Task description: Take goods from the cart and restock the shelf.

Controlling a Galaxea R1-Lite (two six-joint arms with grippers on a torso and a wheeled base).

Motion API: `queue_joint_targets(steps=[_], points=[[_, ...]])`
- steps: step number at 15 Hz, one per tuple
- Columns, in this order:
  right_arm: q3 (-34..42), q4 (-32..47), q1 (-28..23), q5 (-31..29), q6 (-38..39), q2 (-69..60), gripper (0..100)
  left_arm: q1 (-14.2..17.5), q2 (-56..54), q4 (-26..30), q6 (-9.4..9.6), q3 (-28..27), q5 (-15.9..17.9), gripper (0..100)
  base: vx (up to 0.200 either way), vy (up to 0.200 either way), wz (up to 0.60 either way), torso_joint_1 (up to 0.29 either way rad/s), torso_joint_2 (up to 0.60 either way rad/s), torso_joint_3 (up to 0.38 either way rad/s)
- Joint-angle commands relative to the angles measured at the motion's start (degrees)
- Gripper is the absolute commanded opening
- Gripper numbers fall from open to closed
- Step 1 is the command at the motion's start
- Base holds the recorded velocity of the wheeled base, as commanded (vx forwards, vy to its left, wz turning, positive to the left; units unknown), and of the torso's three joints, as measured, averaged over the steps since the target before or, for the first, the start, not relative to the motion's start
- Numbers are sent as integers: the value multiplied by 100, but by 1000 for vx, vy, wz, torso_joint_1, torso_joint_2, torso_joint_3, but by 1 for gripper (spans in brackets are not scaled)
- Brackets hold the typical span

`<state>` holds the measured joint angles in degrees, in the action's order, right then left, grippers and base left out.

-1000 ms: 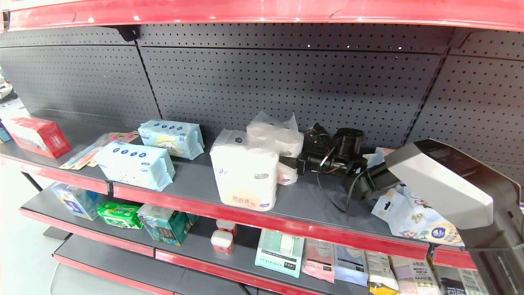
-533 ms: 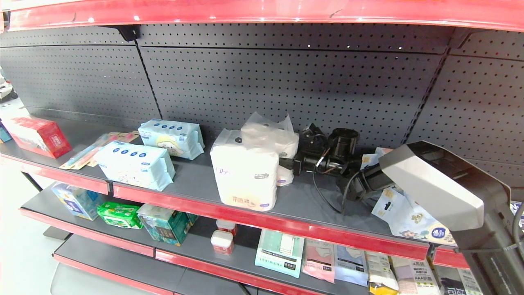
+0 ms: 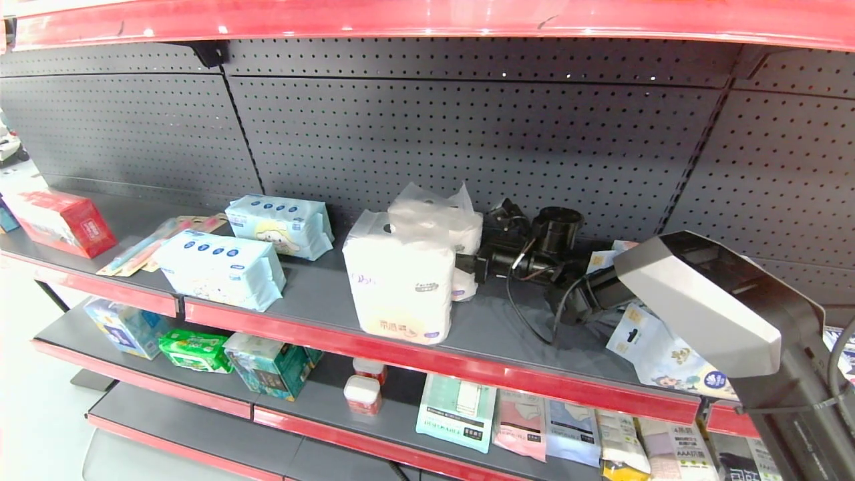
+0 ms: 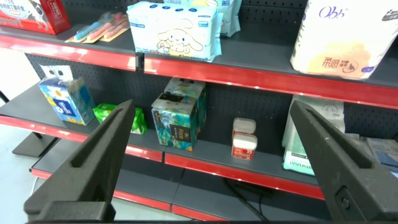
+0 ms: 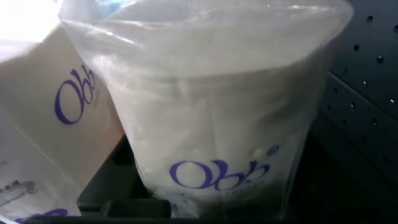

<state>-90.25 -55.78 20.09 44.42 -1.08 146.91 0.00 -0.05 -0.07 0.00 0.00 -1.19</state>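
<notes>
Looks like placing: right gripper (image 3: 466,266) is clamped on the bagged roll pack (image 3: 434,215) just behind the front roll pack (image 3: 399,277), so next it should let go and back straight out.

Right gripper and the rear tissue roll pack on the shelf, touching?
Touching. Head view: the right gripper butts into the side of the rear tissue roll pack, no gap; right wrist view has the pack pressed close.
</notes>
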Motion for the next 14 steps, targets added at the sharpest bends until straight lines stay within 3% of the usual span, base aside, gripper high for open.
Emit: queue_joint_targets(steps=[1,14], points=[[42,6,-5,-13,-15,31,0,0,5,-1,0,0,-4,100,0,0,0,0,0,0],[51,24,-49,93,21,13,0,0,5,-1,0,0,-4,100,0,0,0,0,0,0]])
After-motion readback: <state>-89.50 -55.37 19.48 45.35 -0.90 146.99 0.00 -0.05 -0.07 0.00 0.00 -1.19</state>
